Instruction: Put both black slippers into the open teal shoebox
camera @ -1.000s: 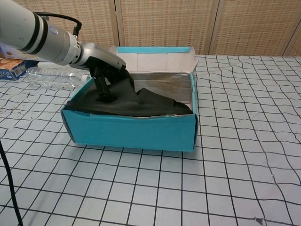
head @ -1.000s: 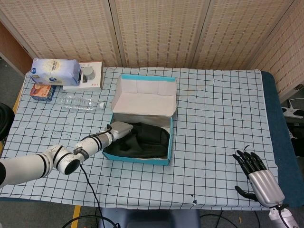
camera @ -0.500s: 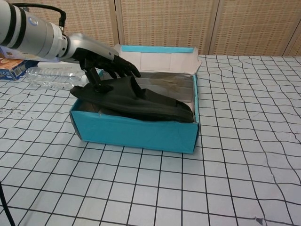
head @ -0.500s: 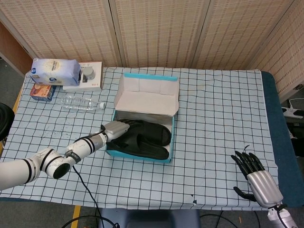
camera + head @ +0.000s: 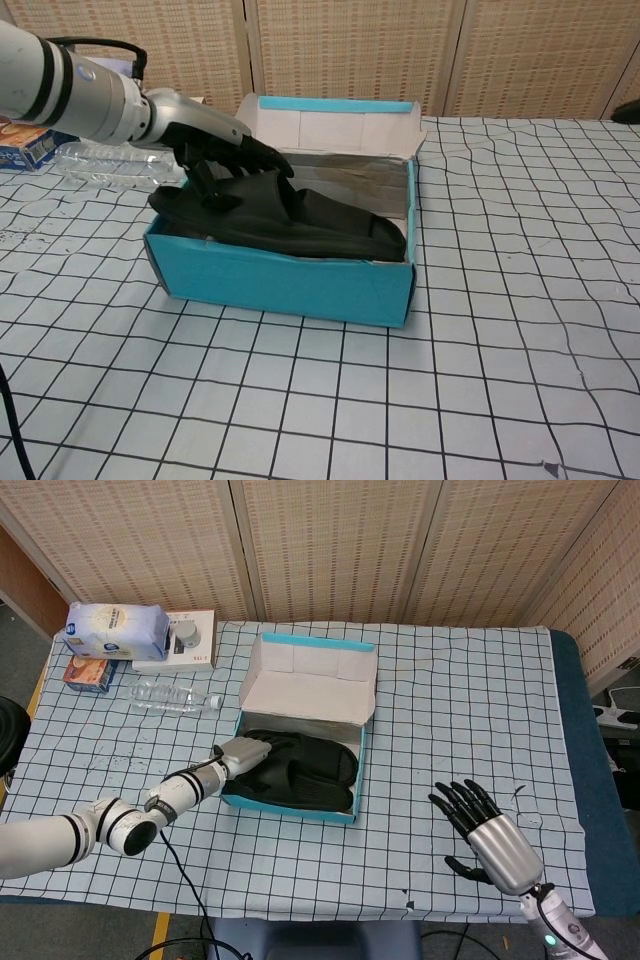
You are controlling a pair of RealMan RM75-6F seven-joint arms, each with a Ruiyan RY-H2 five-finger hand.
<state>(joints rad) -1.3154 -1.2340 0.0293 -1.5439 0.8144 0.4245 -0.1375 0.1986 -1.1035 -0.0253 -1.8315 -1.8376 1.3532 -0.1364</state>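
Both slippers [image 5: 300, 770] lie side by side in the shoebox [image 5: 290, 808], which sits mid-table with its lid [image 5: 312, 685] propped up at the far side. The near slipper rides above the front wall, so seating looks incomplete. The left hand [image 5: 243, 755] rests its dark fingers [image 5: 243, 155] on the slippers' left end; whether they pinch or merely press cannot be told, though pressing down seems the likely purpose. The right hand [image 5: 487, 830] hovers near right, fingers spread, holding nothing.
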